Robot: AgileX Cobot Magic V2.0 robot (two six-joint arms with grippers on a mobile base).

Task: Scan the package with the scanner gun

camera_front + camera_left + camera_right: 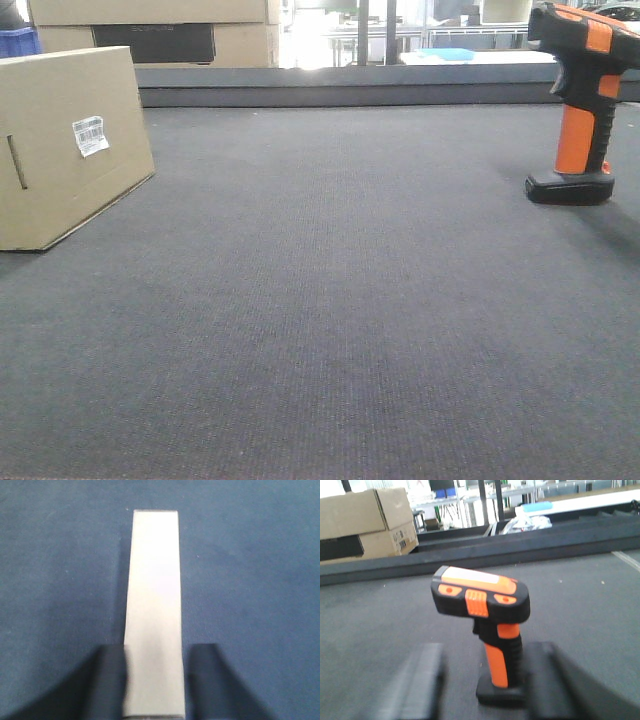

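The package (60, 140), a plain brown box with a white barcode sticker (89, 134) and a slot cut, stands at the left on the dark mat. In the left wrist view its narrow top (154, 605) looks pale and runs between the fingers of my left gripper (156, 650), which is open and straddles it. The scanner gun (583, 100) stands upright on its black foot at the right. In the right wrist view the scanner gun (485, 605) is between the spread fingers of my open right gripper (485, 650), its orange stem nearer the right finger (552, 680). Neither gripper shows in the front view.
Larger cardboard cartons with a black panel (150, 40) sit behind the table, also seen as cartons (365, 525) in the right wrist view. A raised dark ledge (340, 92) bounds the mat at the back. The mat (330, 300) lies bare between package and scanner.
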